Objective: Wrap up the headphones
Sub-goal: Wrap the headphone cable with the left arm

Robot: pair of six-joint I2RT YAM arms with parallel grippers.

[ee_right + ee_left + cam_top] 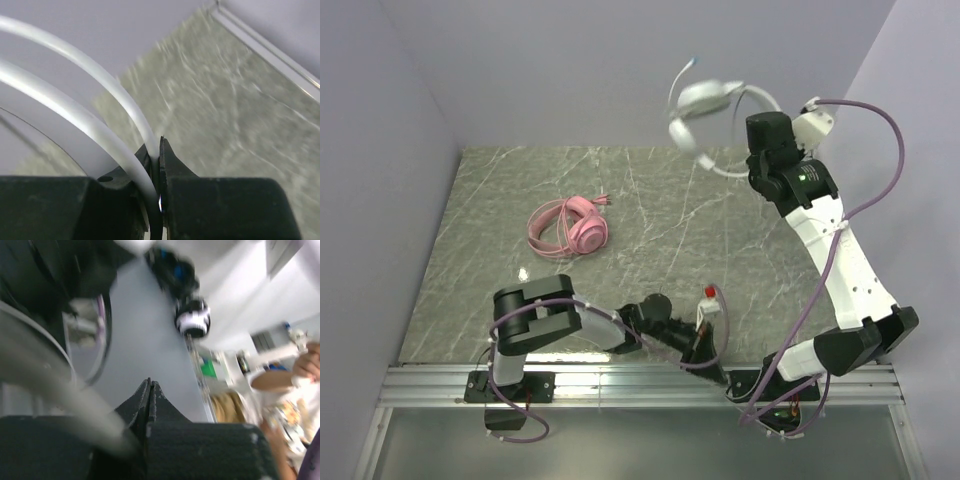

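— White headset (705,100) aloft above far side of table (720,250), pinched at thin headband (100,82) by right gripper (159,152). Light and springy, likely to swing?

— Probably. Slick plastic, loose cable (676,85); better gripped at headband than by soft cups (682,133). Thin frame, possibly fragile: no hard squeeze. Pink headset (570,227) flat on table, left of centre. Left gripper (149,390) closed, empty, low by near edge.

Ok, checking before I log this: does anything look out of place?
The white headphones hang in mid-air, off the table, pinched by the headband in the right gripper, earcups blurred. The pink headphones lie on it.
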